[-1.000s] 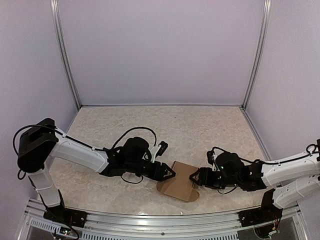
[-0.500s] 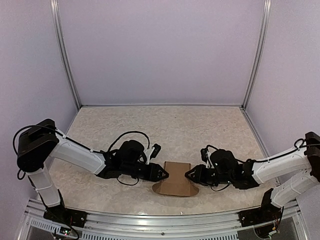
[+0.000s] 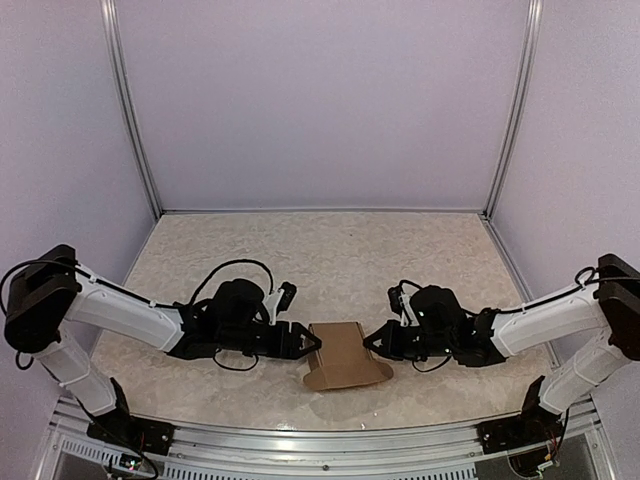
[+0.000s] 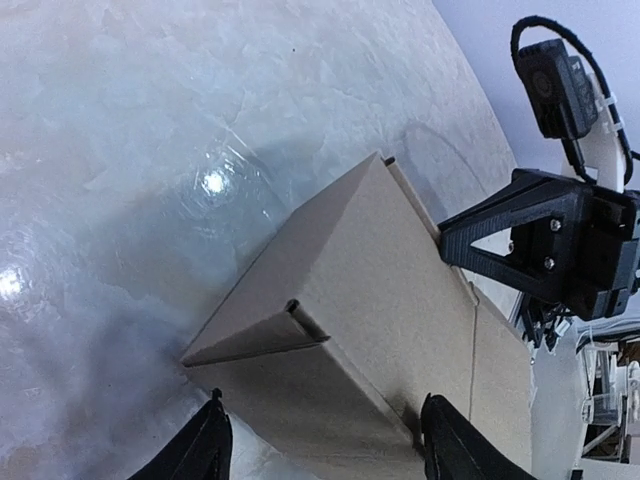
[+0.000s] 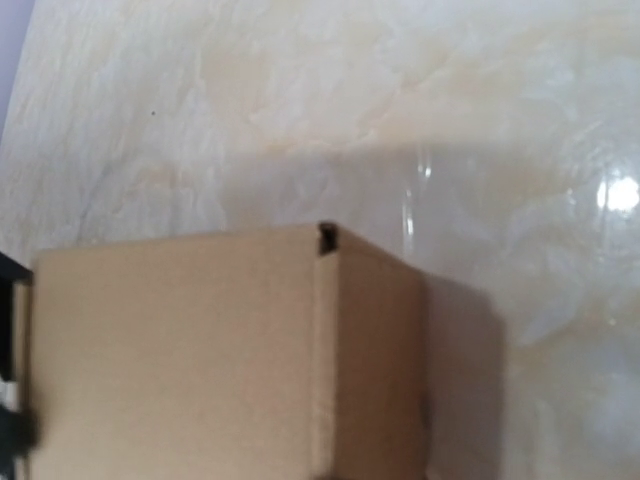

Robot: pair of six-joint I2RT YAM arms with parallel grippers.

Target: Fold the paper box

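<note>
The paper box (image 3: 343, 358) is plain brown cardboard, partly folded up, lying near the table's front edge between both arms. My left gripper (image 3: 308, 342) is at its left end. In the left wrist view that gripper (image 4: 322, 415) is open, and the box (image 4: 370, 290) has its near end between the two black fingers (image 4: 205, 450). My right gripper (image 3: 372, 340) touches the box's right side, with its jaws together. In the right wrist view the box (image 5: 200, 350) fills the lower left and my own fingers do not show.
The marbled table (image 3: 330, 260) stretches back to pale walls with metal corner posts (image 3: 135, 110). A metal rail (image 3: 300, 440) runs along the near edge. The right arm's black gripper (image 4: 545, 240) and its cable show beyond the box in the left wrist view.
Both grippers have moved left and slightly apart at the box, which has shifted slightly left and squared up. The right gripper has shut. The left one opened a little more.
</note>
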